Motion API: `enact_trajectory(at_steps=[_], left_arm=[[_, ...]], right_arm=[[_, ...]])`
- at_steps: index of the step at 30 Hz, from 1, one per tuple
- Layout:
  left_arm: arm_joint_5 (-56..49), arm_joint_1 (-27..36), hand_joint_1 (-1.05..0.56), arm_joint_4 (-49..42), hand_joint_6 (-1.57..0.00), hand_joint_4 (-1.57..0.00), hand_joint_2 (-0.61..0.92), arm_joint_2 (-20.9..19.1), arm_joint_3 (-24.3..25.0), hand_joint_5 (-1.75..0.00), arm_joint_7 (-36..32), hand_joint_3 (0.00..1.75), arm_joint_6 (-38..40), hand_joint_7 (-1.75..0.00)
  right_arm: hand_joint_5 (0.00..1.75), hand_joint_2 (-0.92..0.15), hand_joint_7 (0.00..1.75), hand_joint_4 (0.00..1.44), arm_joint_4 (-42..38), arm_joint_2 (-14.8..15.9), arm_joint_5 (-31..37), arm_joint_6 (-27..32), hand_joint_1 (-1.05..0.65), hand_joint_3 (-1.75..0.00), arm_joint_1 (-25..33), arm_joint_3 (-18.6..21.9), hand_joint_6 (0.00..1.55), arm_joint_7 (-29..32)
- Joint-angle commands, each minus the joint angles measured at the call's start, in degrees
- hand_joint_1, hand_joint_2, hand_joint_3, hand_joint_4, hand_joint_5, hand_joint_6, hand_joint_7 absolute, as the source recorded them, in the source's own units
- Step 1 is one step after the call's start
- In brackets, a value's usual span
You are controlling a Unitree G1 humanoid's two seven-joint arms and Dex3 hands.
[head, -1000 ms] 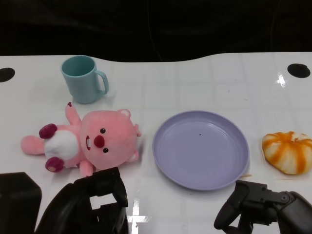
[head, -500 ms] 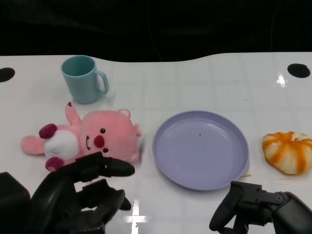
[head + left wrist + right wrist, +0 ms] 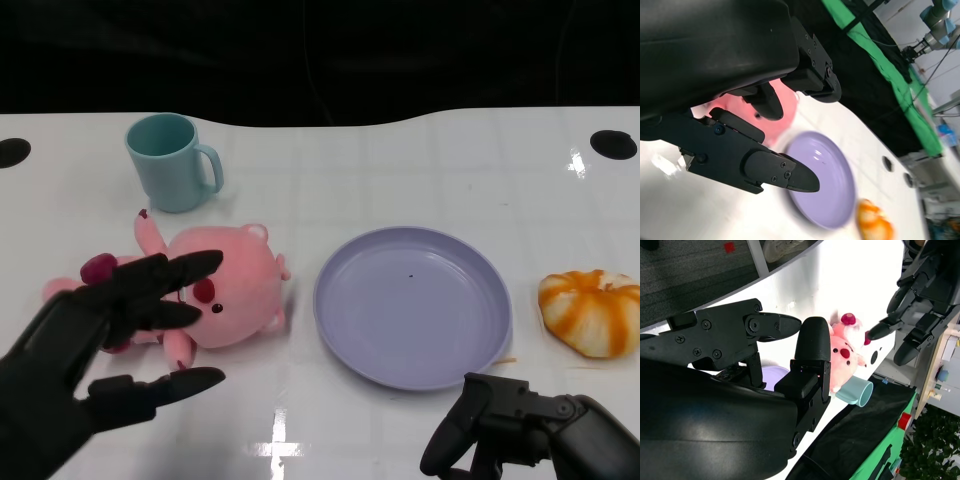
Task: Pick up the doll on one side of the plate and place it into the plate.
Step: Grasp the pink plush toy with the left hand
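Nearest, at the lower right of the head view, the robot's right black hand [image 3: 520, 440] is held above the table by the near edge, its fingers curled inward and holding nothing; the right wrist view shows the same hand [image 3: 785, 347] with fingers bent and nothing between them. At the lower left, the left black hand [image 3: 95, 345] is raised over the white glossy table [image 3: 400, 160] with its fingers spread apart, upper fingers reaching to the right across the near part of the doll and the thumb lying lower, apart from them. Whether any fingertip touches the doll cannot be told. In the left wrist view that hand [image 3: 765, 130] also shows fingers apart with nothing gripped.

The pink plush doll with a white belly and dark red paws [image 3: 225, 285] lies on its back on the table just left of the plate, not on it. The round lavender plastic plate [image 3: 412, 306] sits at the middle right. Further right, near the table's edge, lies an orange-and-white striped pumpkin-shaped toy [image 3: 592, 312]. Farther back on the left stands an upright teal plastic mug [image 3: 172, 162], handle to the right. No readable writing or brand shows on anything
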State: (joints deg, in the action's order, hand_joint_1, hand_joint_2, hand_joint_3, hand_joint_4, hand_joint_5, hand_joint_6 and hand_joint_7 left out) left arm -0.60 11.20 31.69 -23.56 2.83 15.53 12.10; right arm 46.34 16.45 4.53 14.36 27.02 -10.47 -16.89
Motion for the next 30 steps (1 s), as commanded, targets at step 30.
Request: enact_trajectory(at_steps=[30], left_arm=[[-41.11,-23.98,-0.68,-22.21,-0.24,-0.04,0.91,-15.09,-14.52,-0.35,7.31,0.0,-2.89,-0.01]], right_arm=[[1.56,-0.92,1.28,0.69,2.31,-0.08,0.69,2.35,-0.27,-0.31,-0.23,-0.81,0.61,1.03]])
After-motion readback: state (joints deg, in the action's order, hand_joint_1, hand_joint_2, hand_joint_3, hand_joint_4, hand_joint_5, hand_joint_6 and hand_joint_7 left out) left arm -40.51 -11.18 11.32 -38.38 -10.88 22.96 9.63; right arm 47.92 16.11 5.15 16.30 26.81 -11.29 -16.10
